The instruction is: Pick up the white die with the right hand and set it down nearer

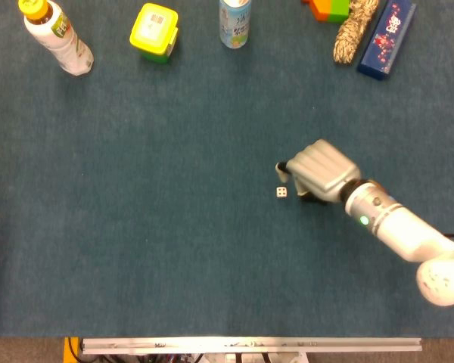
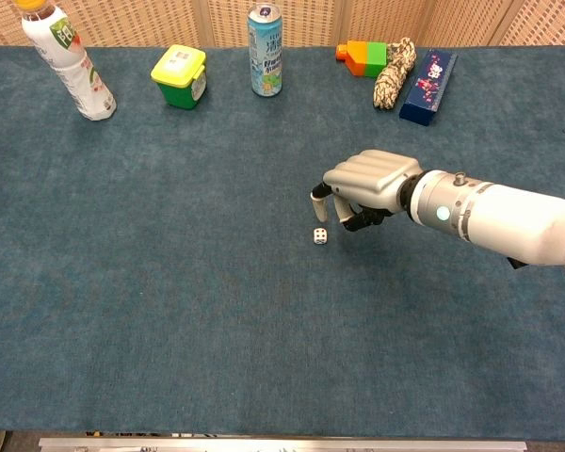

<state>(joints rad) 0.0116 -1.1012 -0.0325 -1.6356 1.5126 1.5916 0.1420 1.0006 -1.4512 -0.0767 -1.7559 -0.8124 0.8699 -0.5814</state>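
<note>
Metal rail (image 1: 250, 345) runs along the near edge of the dark blue carpeted table (image 1: 174, 249); beyond it, going left to right, the small white die with black pips (image 1: 281, 192) lies on the cloth right of centre, resting free on the surface; just beside it to the right hovers the right hand (image 1: 318, 175), silver-grey, palm down, its fingers (image 2: 318, 200) curled downward with the tips hanging just above and behind the die, holding nothing; whether a fingertip touches the die cannot be told; the white forearm (image 1: 397, 231) with a green light slants off toward the lower right. Along the far edge, left to right: a white plastic bottle with an orange cap (image 1: 57, 34), leaning; a yellow-lidded green tub (image 1: 154, 32); an upright pale blue drinks can (image 1: 234, 23); an orange and green block (image 2: 363, 56); a bundle of braided rope (image 1: 354, 32); a dark blue rectangular box with pink print (image 1: 386, 39). No left hand shows in either view.
</note>
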